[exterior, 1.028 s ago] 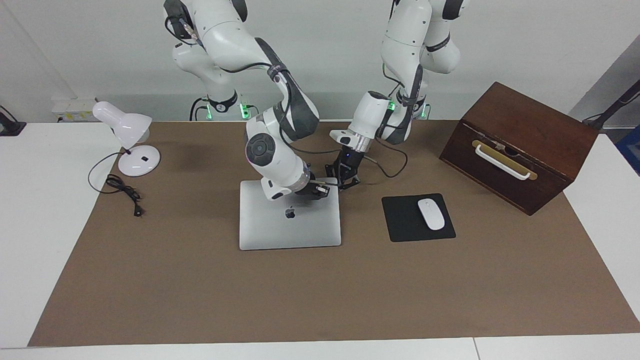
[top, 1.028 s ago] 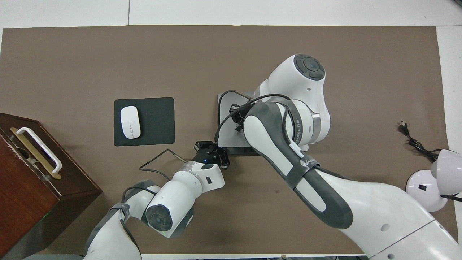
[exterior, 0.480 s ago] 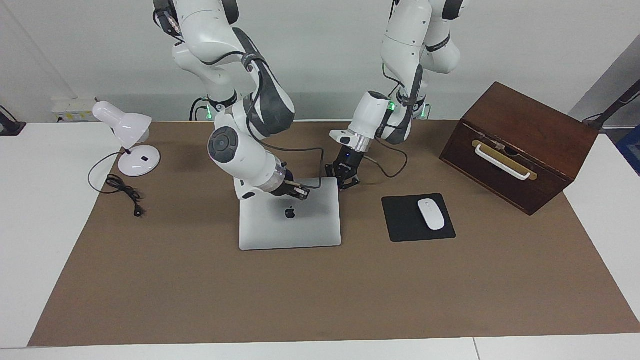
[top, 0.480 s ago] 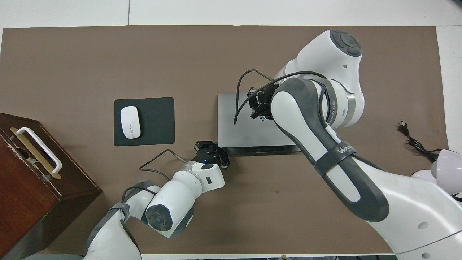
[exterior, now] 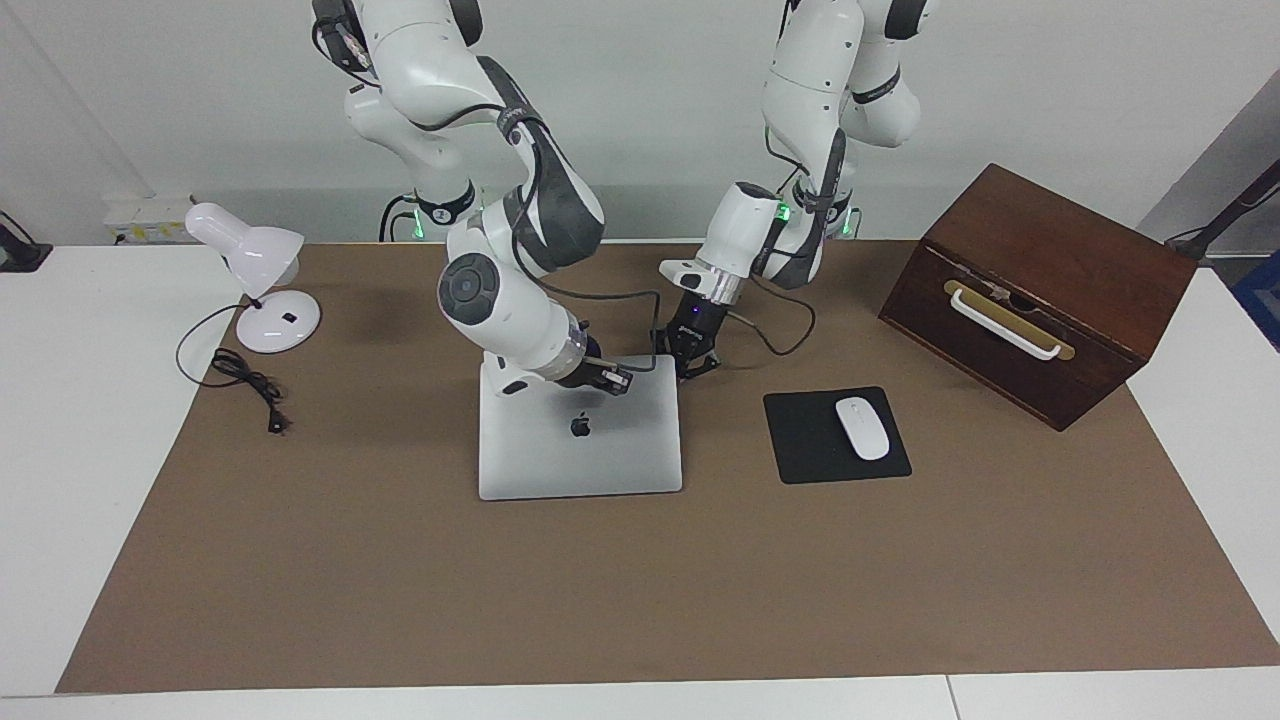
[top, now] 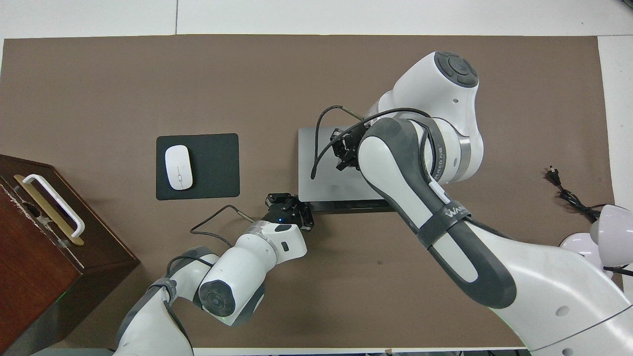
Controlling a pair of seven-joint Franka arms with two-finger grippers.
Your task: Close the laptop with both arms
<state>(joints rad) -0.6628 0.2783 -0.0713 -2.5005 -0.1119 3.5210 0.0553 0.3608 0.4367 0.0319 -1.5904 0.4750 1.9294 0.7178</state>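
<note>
Silver-grey, the laptop [exterior: 580,428] lies with its lid still partly open near the middle of the bench, logo up; we judge the closing not yet done. We hold our right gripper [exterior: 603,379] over the lid's robot-side half, the likely place to press the lid home, its forearm sloping down from a bent elbow; whether its tips touch the lid, and whether its jaws stand apart or together, we cannot tell. We keep our left gripper [exterior: 692,358] low at the laptop's robot-side corner toward the left arm's end, wrist angled steeply down, probably to brace the base against sliding; its jaws cannot be read either. Mouse [exterior: 862,428] and mouse pad [exterior: 800,455] lie well apart from the laptop, toward the wooden box [exterior: 1040,290].
</note>
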